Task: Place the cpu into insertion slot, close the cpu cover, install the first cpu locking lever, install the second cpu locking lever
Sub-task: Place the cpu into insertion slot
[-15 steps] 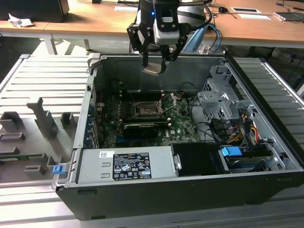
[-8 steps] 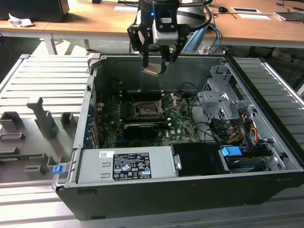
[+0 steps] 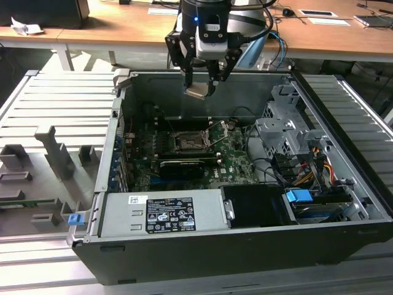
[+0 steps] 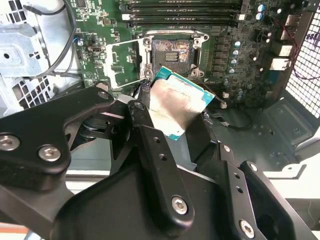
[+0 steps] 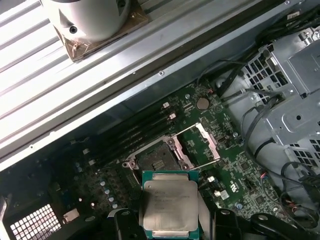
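My gripper (image 3: 198, 91) hangs above the open computer case, shut on the cpu (image 3: 196, 93), a thin square chip with a pale silvery face. Both wrist views show the cpu (image 4: 177, 102) (image 5: 170, 202) pinched between the black fingers (image 4: 150, 145), tilted and well above the board. The insertion slot (image 3: 187, 142) (image 4: 170, 50) (image 5: 155, 160) lies open and bare on the green circuit board, below and in front of the chip. The cpu cover (image 4: 122, 62) (image 5: 202, 145) is swung open beside the slot.
A long black card (image 3: 181, 166) lies just in front of the slot, and memory sticks (image 4: 180, 15) run along its far side. A grey drive cage (image 3: 282, 129) with cables stands at the exterior view's right. A labelled metal box (image 3: 163, 212) fills the case's front.
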`<state>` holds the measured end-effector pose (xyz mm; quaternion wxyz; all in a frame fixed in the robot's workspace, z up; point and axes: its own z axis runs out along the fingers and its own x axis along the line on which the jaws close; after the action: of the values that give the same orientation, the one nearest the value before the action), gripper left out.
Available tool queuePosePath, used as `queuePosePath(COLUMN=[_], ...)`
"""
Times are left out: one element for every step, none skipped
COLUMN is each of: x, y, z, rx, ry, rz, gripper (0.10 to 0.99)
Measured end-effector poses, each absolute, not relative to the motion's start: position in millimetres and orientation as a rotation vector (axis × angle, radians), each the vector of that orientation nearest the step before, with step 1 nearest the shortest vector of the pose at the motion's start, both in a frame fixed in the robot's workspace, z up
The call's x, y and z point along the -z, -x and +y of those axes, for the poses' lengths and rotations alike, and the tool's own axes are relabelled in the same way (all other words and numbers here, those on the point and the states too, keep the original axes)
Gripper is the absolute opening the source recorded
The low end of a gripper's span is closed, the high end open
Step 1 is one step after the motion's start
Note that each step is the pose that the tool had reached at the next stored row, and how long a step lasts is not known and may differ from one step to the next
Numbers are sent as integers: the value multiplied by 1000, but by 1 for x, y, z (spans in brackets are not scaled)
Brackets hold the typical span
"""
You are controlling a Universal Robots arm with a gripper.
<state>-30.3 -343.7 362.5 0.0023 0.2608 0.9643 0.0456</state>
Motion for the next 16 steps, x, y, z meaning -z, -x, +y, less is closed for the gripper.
queuePosePath(x=[-362, -362, -362, -361, -361, -361, -361, -361, -361, -360, -360, -359, -359, -359, -359, -359], y=[30, 30, 30, 30, 30, 30, 30, 30, 30, 30, 30, 30, 30, 30, 30, 30], z=[-344, -344, -344, -344, -344, -344, -344, -344, -344, -344, -344, -344, -344, -344, -344, -344], rx=[-143, -143, -143, -143, -143, -143, -143, -143, -143, -143, -142, -142, -141, -141, -141, -141], ry=[-839, -843, -848, -856, -861, -868, -880, -894, -914, -980, -1034, -1070, -1089, -1101, -1109, -1112], rz=[3019, 3017, 3016, 3013, 3012, 3010, 3006, 3001, 2994, 2971, 2951, 2937, 2929, 2925, 2922, 2920], gripper=[525, 525, 525, 525, 525, 525, 525, 525, 525, 525, 525, 525, 525, 525, 525, 525])
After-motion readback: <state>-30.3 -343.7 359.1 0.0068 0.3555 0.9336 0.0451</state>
